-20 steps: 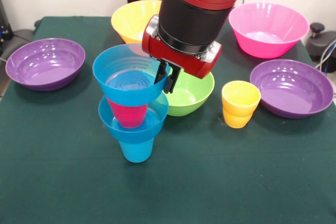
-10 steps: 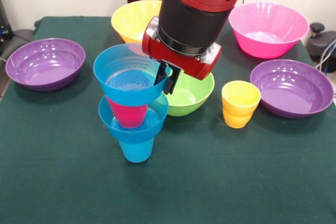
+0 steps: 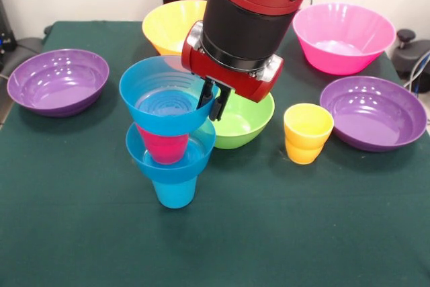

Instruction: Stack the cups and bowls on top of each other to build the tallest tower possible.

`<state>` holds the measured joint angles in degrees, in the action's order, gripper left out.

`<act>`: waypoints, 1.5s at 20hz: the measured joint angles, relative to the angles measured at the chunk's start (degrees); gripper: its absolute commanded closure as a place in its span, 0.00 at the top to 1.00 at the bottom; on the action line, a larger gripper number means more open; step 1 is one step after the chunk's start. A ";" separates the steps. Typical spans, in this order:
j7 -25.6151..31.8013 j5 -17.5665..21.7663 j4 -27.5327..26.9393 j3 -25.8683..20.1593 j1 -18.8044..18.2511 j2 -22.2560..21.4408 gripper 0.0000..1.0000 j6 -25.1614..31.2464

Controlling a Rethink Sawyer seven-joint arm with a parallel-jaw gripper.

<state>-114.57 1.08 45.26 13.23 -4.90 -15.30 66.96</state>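
Observation:
The tower stands left of centre: a blue cup (image 3: 175, 194) at the bottom, a small blue bowl (image 3: 171, 166) on it, a red cup (image 3: 164, 147) in that bowl, and a second blue bowl (image 3: 161, 99) on top. My gripper (image 3: 212, 102) comes down at the top bowl's right rim, its fingers closed on either side of that rim. A yellow cup (image 3: 307, 132) stands upright to the right. The lime green bowl (image 3: 245, 124) sits just behind the tower, partly hidden by my arm.
An orange-yellow bowl (image 3: 166, 26) and a pink bowl (image 3: 342, 35) stand at the back. Purple bowls sit at the far left (image 3: 57, 80) and at the right (image 3: 373, 112). Dark equipment (image 3: 411, 52) sits off the table's right edge.
Almost nothing differs; the gripper and the top blue bowl have shifted very slightly to the right.

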 measured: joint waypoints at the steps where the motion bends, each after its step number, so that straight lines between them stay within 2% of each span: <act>1: 0.00 0.00 0.00 0.01 0.00 0.00 0.00 0.00; 30: 0.00 -0.44 -1.76 0.12 -0.05 0.67 0.00 0.02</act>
<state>-114.57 0.63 43.51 13.36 -4.95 -14.64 66.98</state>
